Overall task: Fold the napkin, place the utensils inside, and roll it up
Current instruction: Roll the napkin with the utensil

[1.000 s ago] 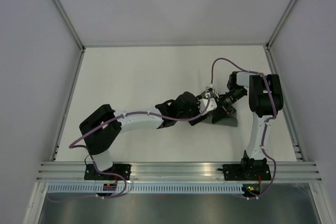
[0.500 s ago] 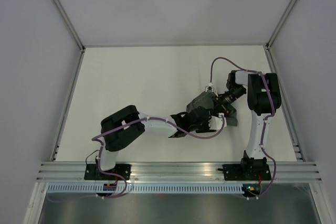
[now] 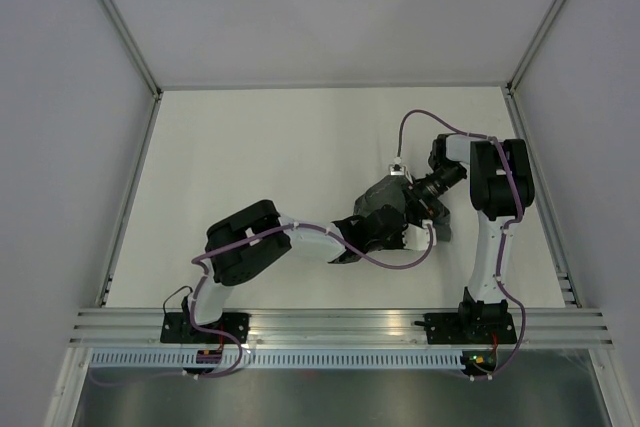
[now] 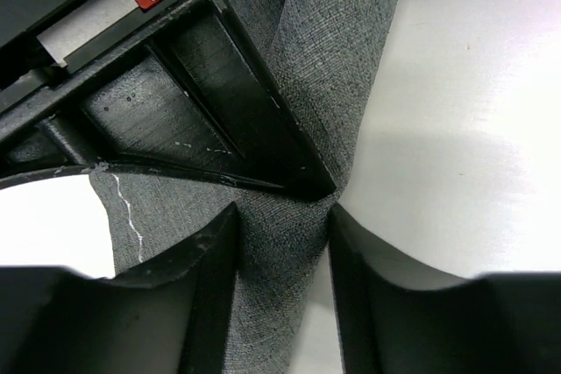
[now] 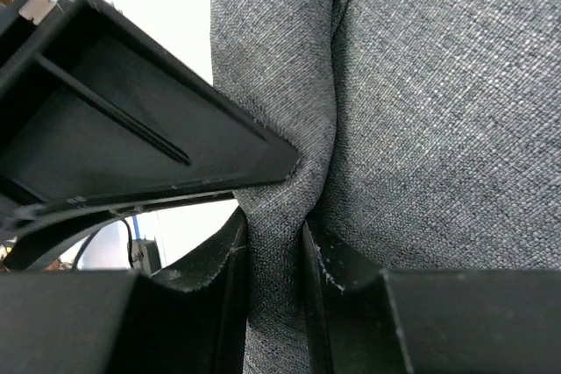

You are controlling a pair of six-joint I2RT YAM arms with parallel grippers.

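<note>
The dark grey napkin (image 3: 383,193) is bunched up right of the table's middle, between both grippers. My right gripper (image 3: 408,209) is shut on a pinched fold of it (image 5: 276,216); the cloth fills the right wrist view (image 5: 438,85). My left gripper (image 3: 392,232) straddles a strip of the napkin (image 4: 333,67) just below the right gripper's black fingers (image 4: 219,120). Its jaws stand partly apart, with a sliver of white table between the cloth and one finger. The left gripper's fingers (image 5: 131,146) show in the right wrist view. The teal utensils are hidden or out of view.
The white table (image 3: 250,147) is walled by white panels at the back and both sides. A metal rail (image 3: 330,322) with the two arm bases runs along the near edge. Purple cables loop over both arms.
The left arm's elbow swung right and its gripper shifted toward the near side of the napkin. The napkin stayed bunched between the grippers. The right gripper barely moved.
</note>
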